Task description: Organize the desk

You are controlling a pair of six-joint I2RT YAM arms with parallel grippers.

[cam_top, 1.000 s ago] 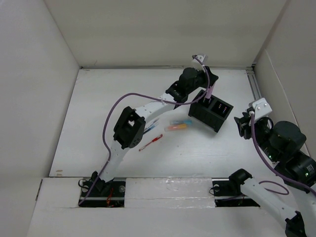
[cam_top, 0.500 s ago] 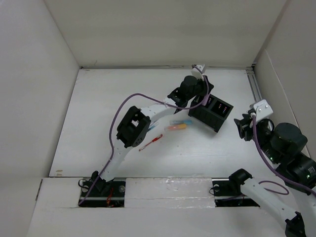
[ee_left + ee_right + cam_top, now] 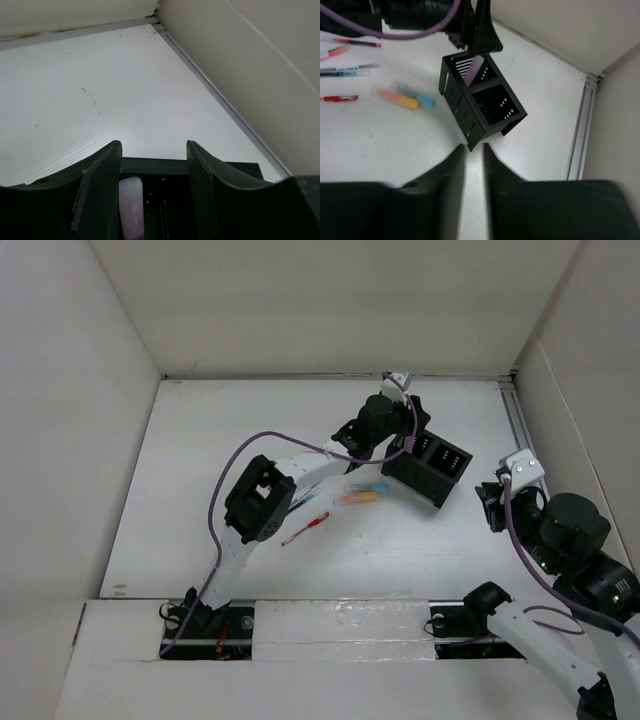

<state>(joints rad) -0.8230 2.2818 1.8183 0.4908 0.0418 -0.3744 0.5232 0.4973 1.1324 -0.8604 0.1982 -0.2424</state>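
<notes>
On the white desk (image 3: 200, 470) a black two-compartment organizer (image 3: 430, 472) sits at the back right. My left gripper (image 3: 405, 440) hovers over its left compartment. Seen from the left wrist, that gripper (image 3: 152, 145) is open above the organizer's rim (image 3: 170, 165). A pale lilac marker (image 3: 131, 200) stands inside, next to the left finger. The right wrist view shows the marker (image 3: 474, 70) leaning in the organizer (image 3: 470, 117). My right gripper (image 3: 474, 147) hangs near the box's corner with its jaws a narrow gap apart and nothing between them; from above, that gripper (image 3: 492, 508) is right of the box.
An orange highlighter (image 3: 358, 497) and a blue one (image 3: 365, 486) lie left of the organizer. A red pen (image 3: 305, 529) and several thin pens (image 3: 305, 492) lie under the left arm. A metal rail (image 3: 520, 420) runs along the right wall.
My left gripper has opened over the organizer, and the lilac marker now stands free in the compartment. The right jaws have narrowed and the right wrist has shifted slightly.
</notes>
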